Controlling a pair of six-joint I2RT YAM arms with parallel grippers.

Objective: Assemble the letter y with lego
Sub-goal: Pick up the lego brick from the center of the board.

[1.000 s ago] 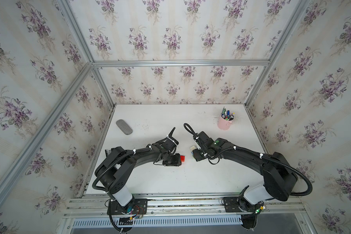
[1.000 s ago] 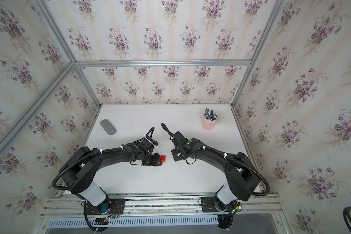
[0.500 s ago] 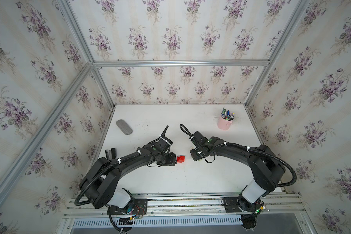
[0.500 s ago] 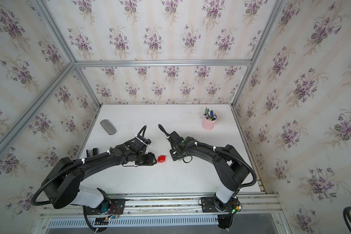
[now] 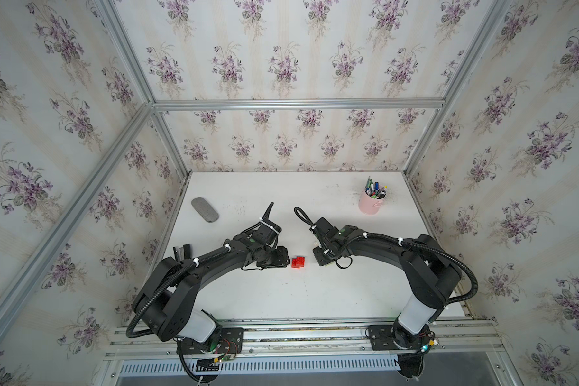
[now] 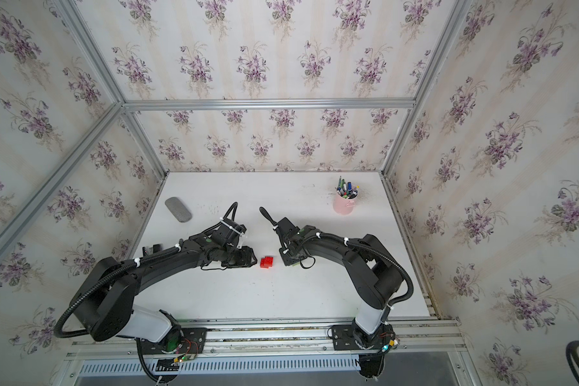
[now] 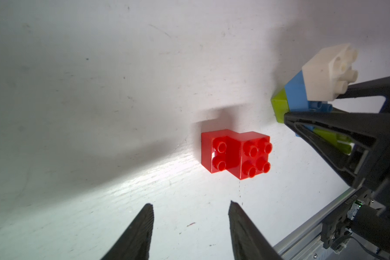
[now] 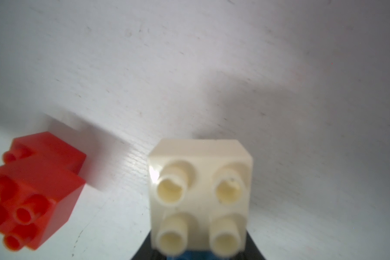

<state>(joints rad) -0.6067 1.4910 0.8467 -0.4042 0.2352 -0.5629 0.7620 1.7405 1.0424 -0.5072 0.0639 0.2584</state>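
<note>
Right, you're at the join step: stem and fork are both built but not mated. The red stepped stack of two studded plastic bricks (image 7: 234,155) sits free on the white tabletop (image 7: 88,78), between the two grippers. Your right gripper (image 7: 313,110) is clamped on the forked piece of blue, lime-green and cream-white bricks (image 7: 320,74), jaws across the blue middle. The forked piece is low and near the red stack but apart from it. I can't tell whether its green corner touches the table. Your left gripper (image 7: 190,206) is parted and empty, tips just short of the red stack.

Both arms reach inward, wrists pitched down, heads facing each other in both top views.

Next, by my read: close the left gripper on the red stack to brace it, line the fork's underside over the red studs, then press. The stack is stepped, so it may tip.
</note>
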